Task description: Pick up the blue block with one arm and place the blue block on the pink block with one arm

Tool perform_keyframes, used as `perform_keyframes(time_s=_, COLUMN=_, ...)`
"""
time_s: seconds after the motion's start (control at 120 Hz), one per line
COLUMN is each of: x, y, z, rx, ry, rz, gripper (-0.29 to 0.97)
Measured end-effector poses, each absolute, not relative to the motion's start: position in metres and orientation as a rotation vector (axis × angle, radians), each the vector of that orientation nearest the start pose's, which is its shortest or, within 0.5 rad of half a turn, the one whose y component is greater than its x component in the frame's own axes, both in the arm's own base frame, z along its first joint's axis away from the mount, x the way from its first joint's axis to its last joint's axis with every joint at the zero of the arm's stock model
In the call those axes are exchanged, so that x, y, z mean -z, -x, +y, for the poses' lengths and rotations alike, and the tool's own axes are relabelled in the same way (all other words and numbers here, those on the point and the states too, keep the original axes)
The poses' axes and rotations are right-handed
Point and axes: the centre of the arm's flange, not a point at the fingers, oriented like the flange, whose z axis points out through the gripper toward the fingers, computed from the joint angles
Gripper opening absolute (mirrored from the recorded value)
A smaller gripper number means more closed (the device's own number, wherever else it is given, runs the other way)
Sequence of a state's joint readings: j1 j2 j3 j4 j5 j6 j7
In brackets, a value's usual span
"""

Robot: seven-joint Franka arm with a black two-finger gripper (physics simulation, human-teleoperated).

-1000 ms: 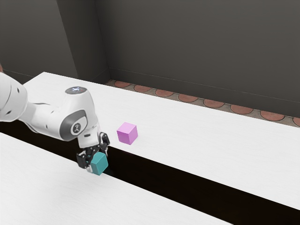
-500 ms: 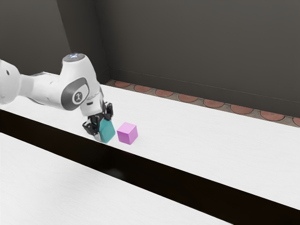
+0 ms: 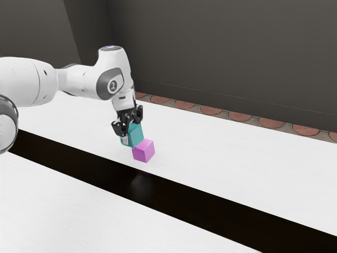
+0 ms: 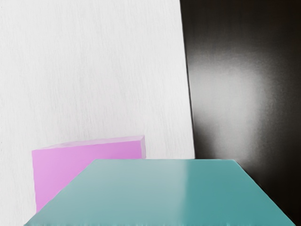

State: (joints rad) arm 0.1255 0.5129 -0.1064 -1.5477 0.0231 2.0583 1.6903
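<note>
My black gripper (image 3: 128, 133) is shut on the blue block (image 3: 135, 135), a teal cube tilted in the air. The block hangs just above and slightly to the exterior view's left of the pink block (image 3: 144, 150), which rests on the white table (image 3: 237, 153) near its front edge. Whether the two blocks touch, I cannot tell. In the wrist view the blue block (image 4: 160, 193) sits large under my hand, and the pink block (image 4: 70, 169) shows partly behind it.
A dark gap (image 3: 158, 190) runs between the far table and a second white table (image 3: 63, 216) in the foreground. Dark walls and a tiled floor strip (image 3: 237, 116) lie behind.
My arm has lifted the blue block from the gap's near side, carried it up and to the exterior view's right, and brought it over the pink block.
</note>
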Motion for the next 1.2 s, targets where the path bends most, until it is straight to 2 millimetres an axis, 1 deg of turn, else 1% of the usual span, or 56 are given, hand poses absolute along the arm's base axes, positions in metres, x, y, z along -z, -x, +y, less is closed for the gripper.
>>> perform_keyframes(time_s=0.058, x=-0.35, y=-0.698, z=0.018, rx=0.034, ry=2.112, rz=2.361, gripper=0.29)
perform_keyframes(time_s=0.125, x=-0.343, y=-0.701, z=0.015, rx=0.023, ry=2.109, rz=2.378, gripper=0.29)
perform_keyframes(time_s=0.3, x=-0.343, y=-0.713, z=0.015, rx=0.034, ry=2.087, rz=2.391, gripper=0.29)
perform_keyframes(time_s=0.383, x=-0.343, y=-0.715, z=0.016, rx=0.035, ry=2.079, rz=2.397, gripper=0.29)
perform_keyframes(time_s=0.458, x=-0.339, y=-0.715, z=0.016, rx=0.023, ry=2.074, rz=2.408, gripper=0.42)
perform_keyframes(time_s=0.583, x=-0.338, y=-0.716, z=0.017, rx=0.013, ry=2.066, rz=2.418, gripper=0.52)
perform_keyframes(time_s=0.75, x=-0.336, y=-0.715, z=0.016, rx=0.006, ry=2.058, rz=2.431, gripper=0.61)
perform_keyframes(time_s=0.8, x=-0.339, y=-0.715, z=0.017, rx=0.009, ry=2.054, rz=2.431, gripper=0.62)
perform_keyframes(time_s=0.833, x=-0.345, y=-0.715, z=0.017, rx=0.016, ry=2.05, rz=2.427, gripper=0.63)
perform_keyframes(time_s=0.867, x=-0.357, y=-0.713, z=0.017, rx=0.03, ry=2.041, rz=2.418, gripper=0.64)
perform_keyframes(time_s=0.917, x=-0.383, y=-0.707, z=0.015, rx=0.054, ry=2.024, rz=2.404, gripper=0.65)
perform_keyframes(time_s=0.958, x=-0.414, y=-0.688, z=0.014, rx=0.064, ry=2.018, rz=2.394, gripper=0.65)
perform_keyframes(time_s=0.983, x=-0.434, y=-0.673, z=0.014, rx=0.064, ry=2.021, rz=2.381, gripper=0.66)
perform_keyframes(time_s=1.025, x=-0.489, y=-0.635, z=0.015, rx=0.071, ry=2.03, rz=2.33, gripper=0.66)
perform_keyframes(time_s=1.067, x=-0.537, y=-0.602, z=0.014, rx=0.077, ry=2.049, rz=2.276, gripper=0.66)
perform_keyframes(time_s=1.1, x=-0.566, y=-0.58, z=0.01, rx=0.075, ry=2.073, rz=2.238, gripper=0.67)
perform_keyframes(time_s=1.142, x=-0.586, y=-0.564, z=0.004, rx=0.068, ry=2.119, rz=2.201, gripper=0.67)
perform_keyframes(time_s=1.2, x=-0.603, y=-0.554, z=-0.003, rx=0.061, ry=2.179, rz=2.154, gripper=0.67)
